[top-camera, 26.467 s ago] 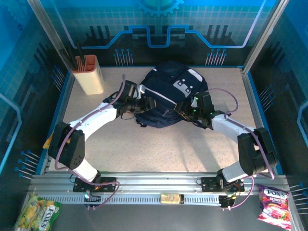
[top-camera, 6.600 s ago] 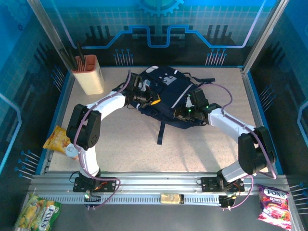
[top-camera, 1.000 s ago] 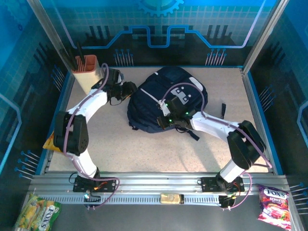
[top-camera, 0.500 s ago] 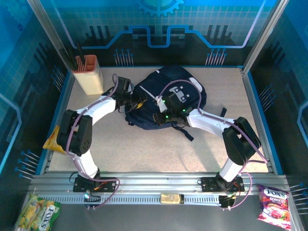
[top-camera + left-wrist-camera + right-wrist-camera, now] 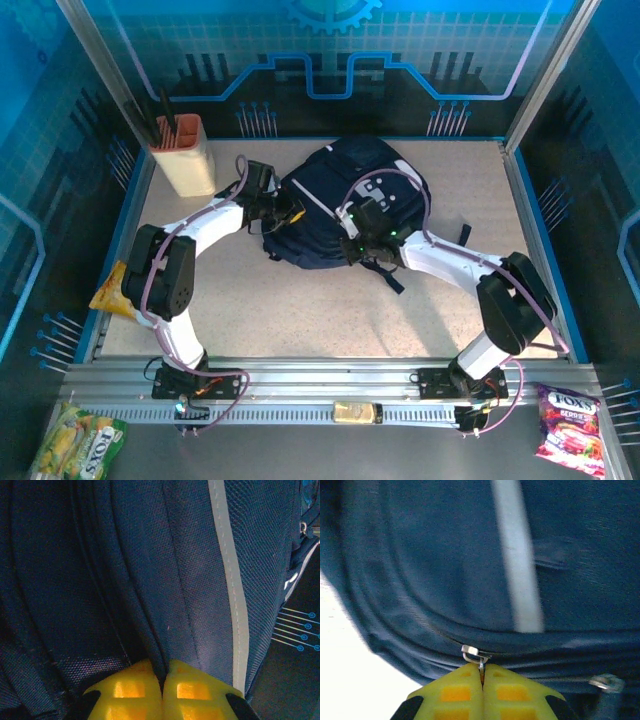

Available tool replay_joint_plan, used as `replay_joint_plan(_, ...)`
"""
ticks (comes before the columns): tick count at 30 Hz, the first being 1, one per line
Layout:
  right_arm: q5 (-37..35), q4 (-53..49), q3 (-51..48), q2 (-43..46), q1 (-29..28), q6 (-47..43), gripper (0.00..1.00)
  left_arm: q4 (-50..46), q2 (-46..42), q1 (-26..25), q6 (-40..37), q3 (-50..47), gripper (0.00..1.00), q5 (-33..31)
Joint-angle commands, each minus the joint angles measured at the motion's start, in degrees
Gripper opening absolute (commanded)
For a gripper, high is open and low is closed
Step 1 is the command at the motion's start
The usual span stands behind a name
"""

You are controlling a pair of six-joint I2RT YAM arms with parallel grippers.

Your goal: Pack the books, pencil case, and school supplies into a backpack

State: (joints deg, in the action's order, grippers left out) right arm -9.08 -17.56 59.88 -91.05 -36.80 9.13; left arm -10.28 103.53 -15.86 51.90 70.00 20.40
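The navy backpack [image 5: 310,238] with a pale stripe lies at mid-table, its zip closed where I can see it. My left gripper [image 5: 284,214] is at the bag's left side. In the left wrist view its yellow fingers [image 5: 135,692] are shut on a fold of the backpack [image 5: 175,555] fabric. My right gripper [image 5: 352,242] rests on the bag's near side. The right wrist view shows it [image 5: 481,672] shut on the metal zipper pull [image 5: 473,653] of the backpack [image 5: 445,555]. The books and pencil case are out of view.
A beige holder [image 5: 184,160] with dark sticks stands at the back left. A yellow snack packet [image 5: 112,290] lies at the left edge. A black strap [image 5: 386,279] trails toward me from the bag. A second zip slider [image 5: 605,682] sits right of the pull.
My left gripper came from near the holder to the bag's left side and closed on its fabric. My right gripper shifted slightly right, still holding the zipper pull.
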Motion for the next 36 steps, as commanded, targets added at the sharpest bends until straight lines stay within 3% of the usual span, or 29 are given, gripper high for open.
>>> replay_joint_plan(1, -7.14, -5.47, 0.1, 2.01, 3.4, 0.71, 0.06, 0.17, -0.12, 1.18, -2.58, 1.9, 0.0, -1.91)
replay_joint_plan(4, -8.93, -5.57, 2.17, 1.53, 5.29, 4.21, 0.13, 0.47, -0.94, 1.18, -2.9, 1.26, 0.0, -1.5)
replay_joint_plan(5, -9.8, -6.13, 3.27, 1.33, 5.72, 5.77, 0.17, 0.33, -1.54, 1.18, -3.03, 1.0, 0.07, -1.79)
replay_joint_plan(7, -8.66, -7.29, 5.39, 1.49, 6.29, 7.58, 0.22, -0.65, -3.1, 1.33, -3.31, 0.6, 0.33, -3.07)
replay_joint_plan(12, -6.08, -2.59, 2.74, 9.35, 6.7, 8.45, 0.63, -3.05, -10.85, 2.29, -4.96, -3.33, 0.54, -10.2)
replay_joint_plan(15, -6.55, 2.67, -1.68, 16.97, 9.57, 8.27, 0.79, -4.49, -16.9, 3.9, -8.04, -7.32, 0.72, -17.86)
replay_joint_plan(18, -11.42, 7.41, -6.0, 22.51, 14.0, 9.33, 0.97, -5.01, -22.49, 5.41, -12.83, -11.38, 0.87, -26.76)
replay_joint_plan(21, -18.9, 9.34, -9.11, 26.14, 19.16, 12.63, 1.0, -5.18, -28.49, 7.7, -15.94, -15.54, 0.99, -34.98)
replay_joint_plan(25, -27.72, 9.44, -14.12, 28.62, 24.46, 15.93, 1.0, -0.94, -37.04, 10.58, -17.72, -22.97, 0.99, -43.62)
replay_joint_plan(29, -32.1, 17.65, -21.81, 28.74, 28.08, 14.18, 1.0, 10.22, -41.59, 12.8, -23.07, -33.54, 0.99, -53.33)
replay_joint_plan(33, -30.06, 26.82, -28.48, 26.06, 31.3, 13.05, 1.0, 17.95, -39.94, 15.58, -27.74, -39.06, 0.99, -55.73)
replay_joint_plan(36, -28.61, 34.55, -32.52, 23.19, 32.49, 11.28, 1.0, 23.68, -36.5, 17.37, -32.0, -41.23, 0.99, -53.44)
